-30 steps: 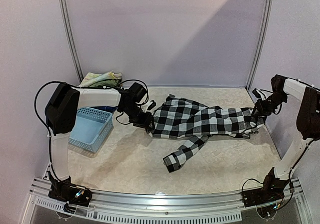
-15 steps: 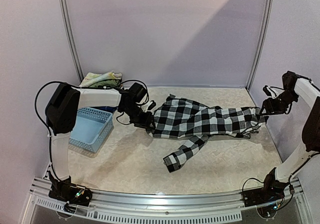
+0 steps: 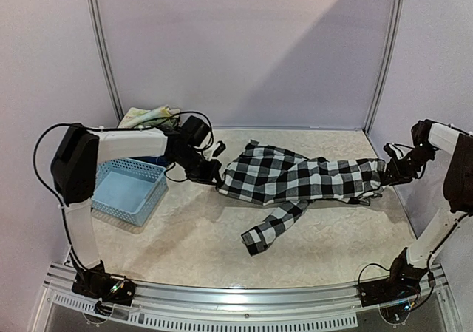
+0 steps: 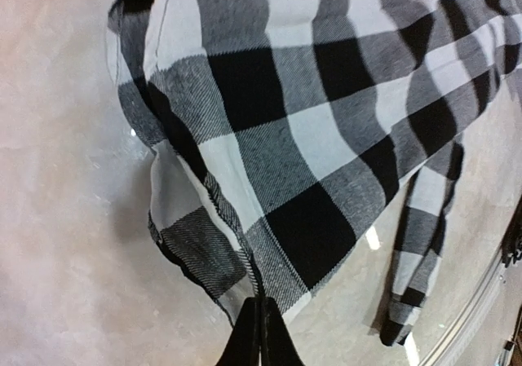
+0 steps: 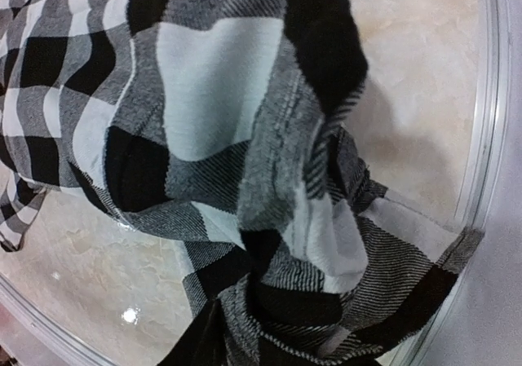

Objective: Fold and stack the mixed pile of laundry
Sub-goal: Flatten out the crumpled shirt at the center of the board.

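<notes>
On the table [image 3: 222, 251], the shirt [image 3: 295, 180] lies spread between both arms. Just now the left gripper [image 4: 259, 333] clamped shut on its left edge, and the right gripper [image 3: 388, 173] pinches the bunched right end. Stretching flat can begin, I think.

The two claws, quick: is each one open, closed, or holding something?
The left gripper: closed, pinching an edge of the checked shirt.
The right gripper: closed on the shirt's bunched other end.
</notes>
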{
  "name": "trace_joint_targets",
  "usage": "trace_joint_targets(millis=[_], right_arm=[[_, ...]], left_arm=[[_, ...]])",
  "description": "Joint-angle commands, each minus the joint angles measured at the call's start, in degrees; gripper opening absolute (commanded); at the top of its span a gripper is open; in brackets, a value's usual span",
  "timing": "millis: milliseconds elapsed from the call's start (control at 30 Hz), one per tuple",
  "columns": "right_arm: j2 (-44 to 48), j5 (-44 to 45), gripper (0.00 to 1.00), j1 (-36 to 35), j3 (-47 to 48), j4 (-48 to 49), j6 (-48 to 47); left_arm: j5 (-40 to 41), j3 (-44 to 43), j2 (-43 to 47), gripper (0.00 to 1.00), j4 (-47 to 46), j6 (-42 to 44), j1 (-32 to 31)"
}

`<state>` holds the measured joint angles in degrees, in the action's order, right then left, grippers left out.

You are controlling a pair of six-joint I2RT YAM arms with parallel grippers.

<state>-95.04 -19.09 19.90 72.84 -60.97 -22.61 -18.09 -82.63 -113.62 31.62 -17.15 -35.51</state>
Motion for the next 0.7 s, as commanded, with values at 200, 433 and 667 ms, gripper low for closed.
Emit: trace_joint_targets(millis=[200,433,667], right_arm=[[4.6,-9.4,0.12,0.0,16.1,-4.1,-1.3],[8.8,-11.2,0.11,0.0,21.3,-15.1,-10.0],[8.5,4.6,0.21,0.0,7.6,-27.1,-21.0]], left_arm=[[7.3,6.8,27.2,0.00,2.9,-0.3,2.9],[10.2,8.7,42.1,0.00,14.2,-1.6,3.3],[-0.5,25.1,51.7,0.00,20.7,-11.7,1.5]])
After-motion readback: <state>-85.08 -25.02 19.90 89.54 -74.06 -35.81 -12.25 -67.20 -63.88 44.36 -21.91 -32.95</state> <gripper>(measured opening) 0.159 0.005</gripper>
